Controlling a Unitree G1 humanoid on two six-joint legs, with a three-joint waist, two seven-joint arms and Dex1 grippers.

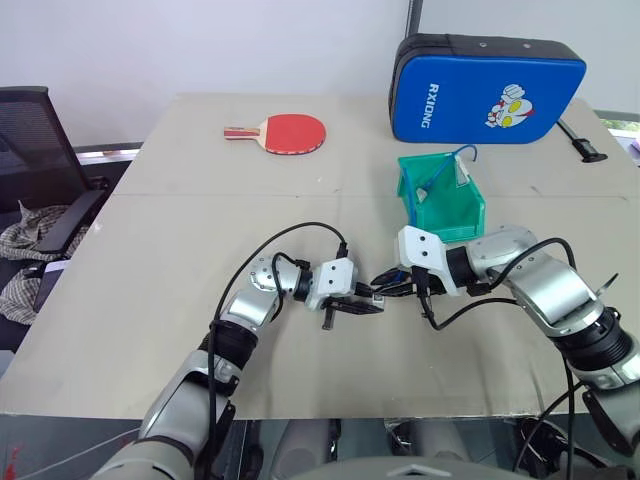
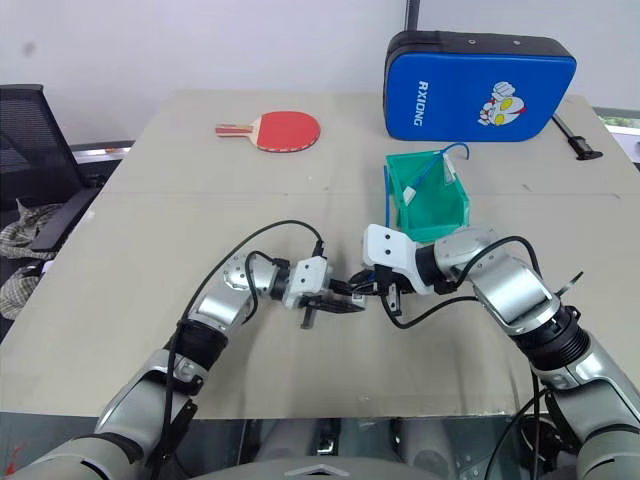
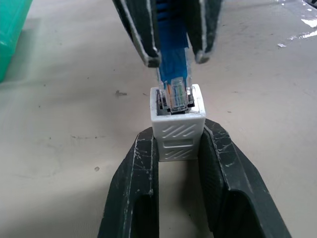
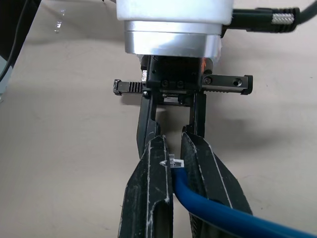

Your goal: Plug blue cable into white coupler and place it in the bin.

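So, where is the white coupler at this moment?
The white coupler sits clamped in the left gripper, above the table's near middle, just in front of the green bin. The blue cable's clear plug meets its socket.

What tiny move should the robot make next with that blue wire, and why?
Probably push the blue cable straight on into the white coupler: the clear plug sits at the socket mouth, seemingly not fully seated, while the left gripper clamps the coupler and the right gripper clamps the cable.
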